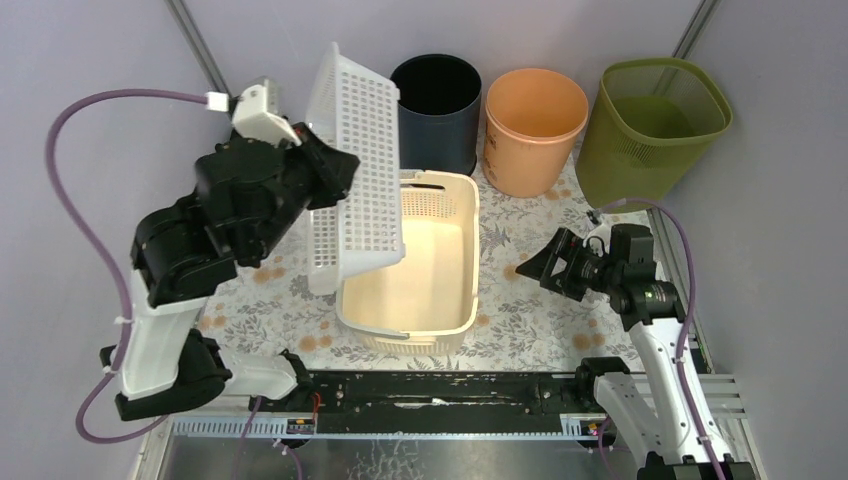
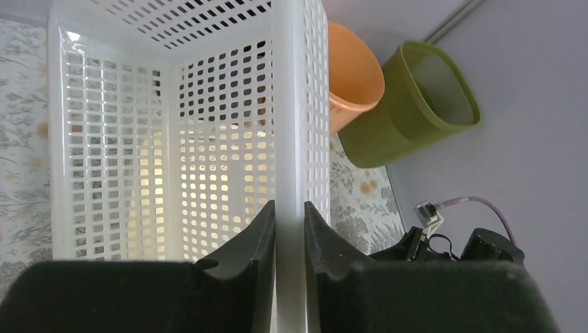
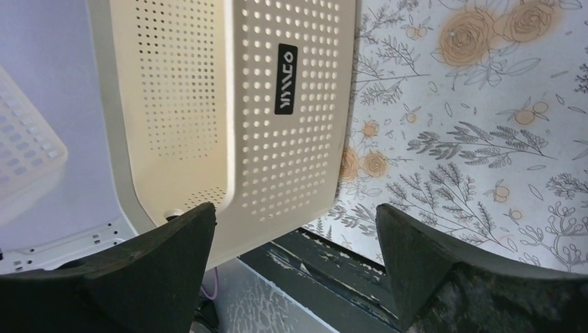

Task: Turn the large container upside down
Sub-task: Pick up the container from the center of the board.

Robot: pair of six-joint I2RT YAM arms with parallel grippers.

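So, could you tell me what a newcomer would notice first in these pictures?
The white lattice basket stands tipped up on edge at centre left, its wall clamped in the left pincer, partly over the cream basket. Behind them a black bin, an orange bin and a green bin line up at the back, while the right pincer hangs open to the cream basket's right.

L arm (image 1: 200, 235) raised, L end effector (image 2: 289, 220) pinched tight; R arm (image 1: 655, 335) low, R end effector (image 3: 295, 232) wide.
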